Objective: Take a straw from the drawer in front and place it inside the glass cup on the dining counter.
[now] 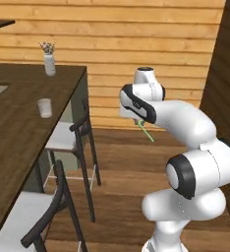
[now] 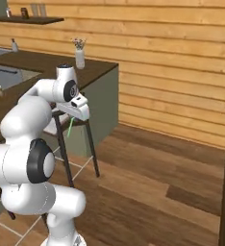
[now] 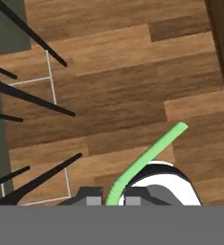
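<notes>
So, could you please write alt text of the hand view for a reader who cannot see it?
The gripper is shut on a thin light-green straw, which runs up and to the right from between its two dark fingertips. Below it lies a brown wooden floor, with black chair legs on the left.

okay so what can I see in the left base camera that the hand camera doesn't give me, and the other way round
Left base view only: the dining counter with the glass cup and a vase standing on it, and the plank wall behind.

Hand view only: a look straight down at the bare wood floor, and the gripper shut on the straw's upper end.

Both: the green straw held by the gripper out over the floor, away from the counter, and the black chair legs.
</notes>
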